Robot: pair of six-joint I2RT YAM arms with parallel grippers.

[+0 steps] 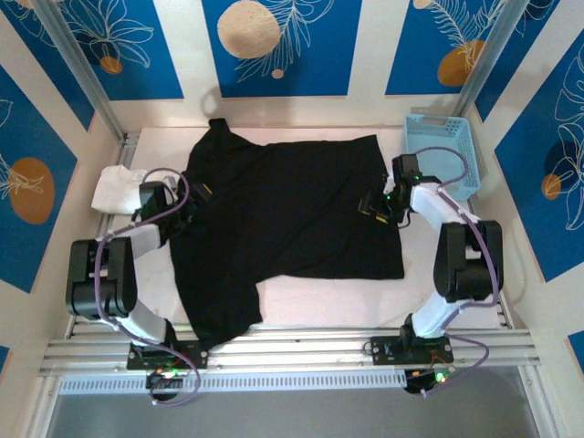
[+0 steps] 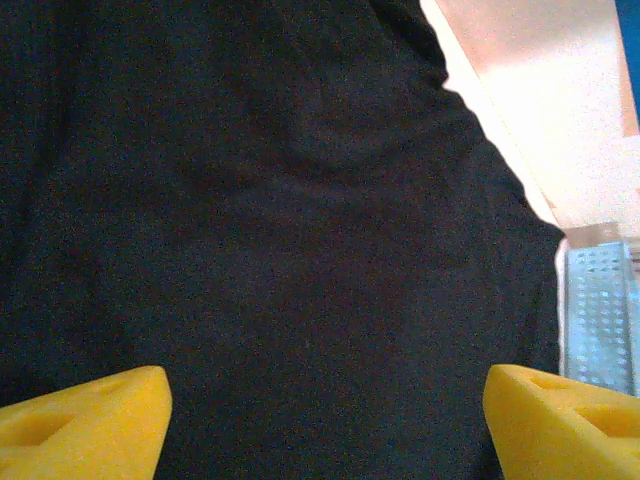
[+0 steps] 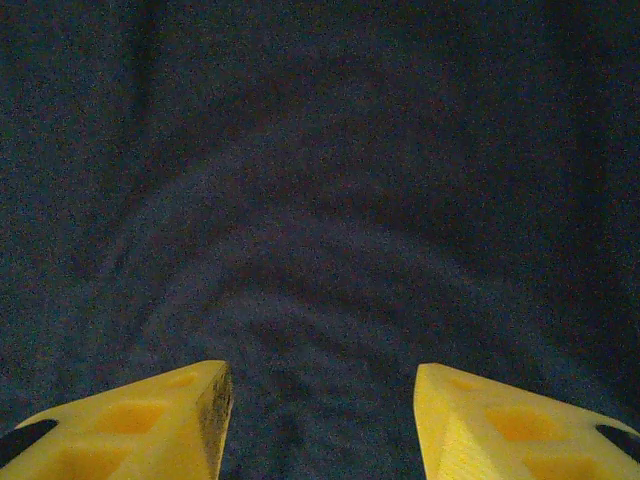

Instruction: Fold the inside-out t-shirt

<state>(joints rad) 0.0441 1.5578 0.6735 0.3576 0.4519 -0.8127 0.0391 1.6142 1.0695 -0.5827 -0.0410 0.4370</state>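
Black shirt (image 1: pixel 283 219) lies spread on worktop (image 1: pixel 319 306); left tool (image 2: pixel 325 390) and right tool (image 3: pixel 321 372) both spread over cloth.

Light-blue basket (image 1: pixel 438 151) at the table's (image 1: pixel 310 312) far right corner; white cloth (image 1: pixel 114 190) at left edge

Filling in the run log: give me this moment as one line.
black t-shirt spread out, unfolded | left gripper open above its left side | right gripper open above its right edge | nothing held

L arm (image 1: pixel 137 239) folded, wrist low, jaws wide; R arm (image 1: pixel 436 203) elbow up, jaws about half spread.
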